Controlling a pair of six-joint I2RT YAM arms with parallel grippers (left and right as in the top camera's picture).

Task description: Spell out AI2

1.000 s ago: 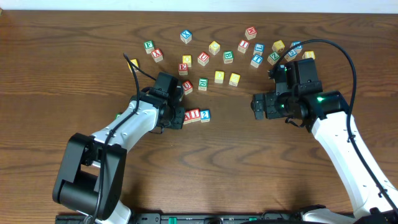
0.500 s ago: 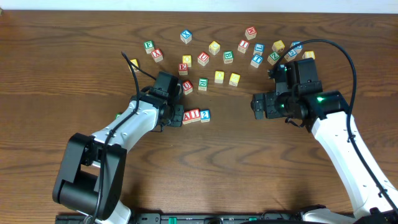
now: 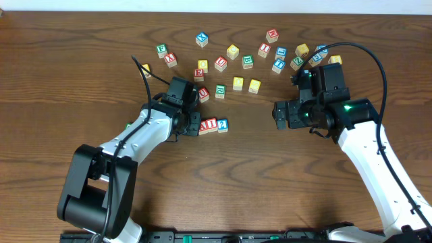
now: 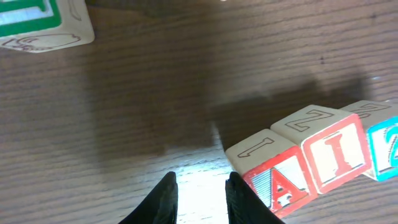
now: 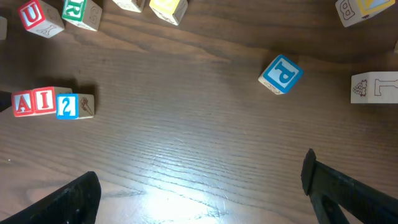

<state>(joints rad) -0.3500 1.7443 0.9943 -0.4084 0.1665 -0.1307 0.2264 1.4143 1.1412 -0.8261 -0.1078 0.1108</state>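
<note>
**Row of three cubes and the two pincers.** The A cube (image 4: 273, 180), the I cube (image 4: 333, 155) and the 2 cube (image 4: 385, 149) lie on the table (image 3: 256, 182) in one straight row. They stand face to face with no visible gap and read A-I-2 from above.

The row's long axis runs from the left pincer (image 4: 200, 190) toward the right pincer (image 5: 199, 193), and the row lies between the two. The A end is just beside the outer face of one left finger (image 4: 239, 196); whether cube and finger touch cannot be told. The 2 end faces the right pincer, which is well apart from it.

The left arm is therefore much the nearer. Its jaws stand narrowly parted, with bare table between them, and grip nothing. The right pincer is spread wide and is also empty.

The spelling appears complete. The likely next move is a small push of the row to the right by the left pincer. It turns on this side-by-side relation: a retreat away from the A end, or straight up, should leave the row undisturbed. A sweep along the row's axis could push all three cubes.

A green-printed cube (image 4: 37, 22) lies ahead of the left pincer, away from the row. A blue P cube (image 5: 280, 73) lies ahead of the right pincer. Other loose cubes lie scattered beyond both pincers.
</note>
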